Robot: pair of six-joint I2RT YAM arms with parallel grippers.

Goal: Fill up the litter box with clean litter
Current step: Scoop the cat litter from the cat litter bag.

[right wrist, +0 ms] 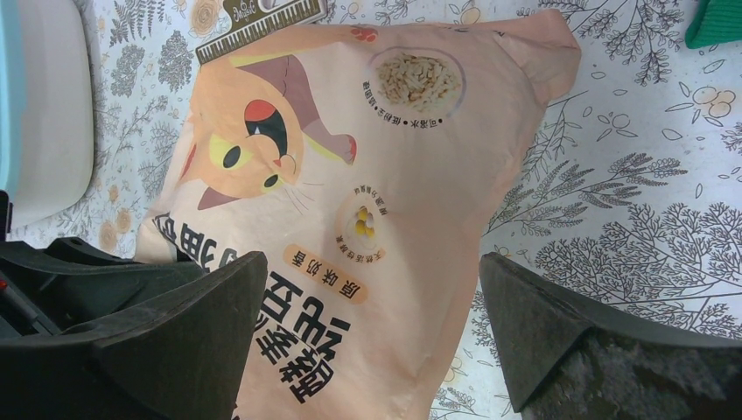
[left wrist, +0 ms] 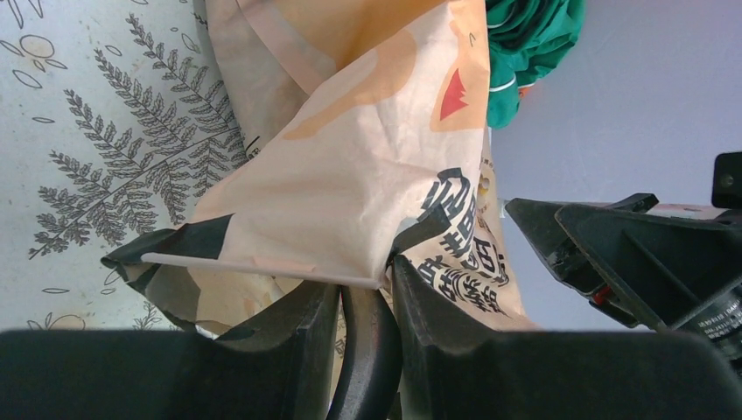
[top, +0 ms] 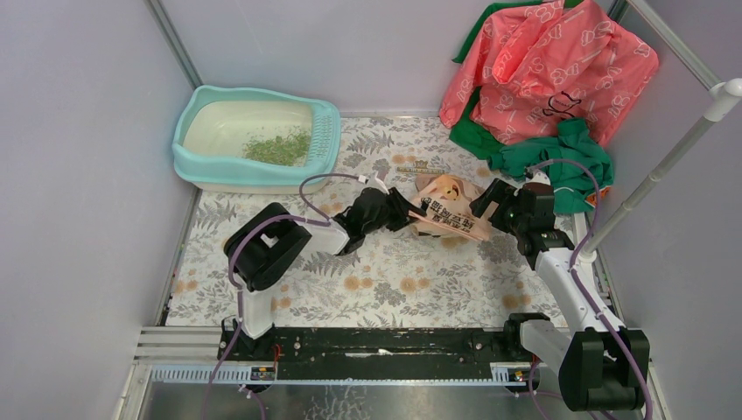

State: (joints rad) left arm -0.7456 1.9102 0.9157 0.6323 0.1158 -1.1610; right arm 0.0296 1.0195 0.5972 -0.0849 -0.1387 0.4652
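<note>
Printed bag rests on the floral mat.

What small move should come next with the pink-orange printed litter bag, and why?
Probably close the right gripper on the pink-orange printed bag: its jaws stand wide open astride it, while the left gripper pinches one edge. The turquoise plastic litter box holds only a thin patch of green granules.

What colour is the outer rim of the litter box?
Turquoise; the litter box shows best in the top external view.
</note>
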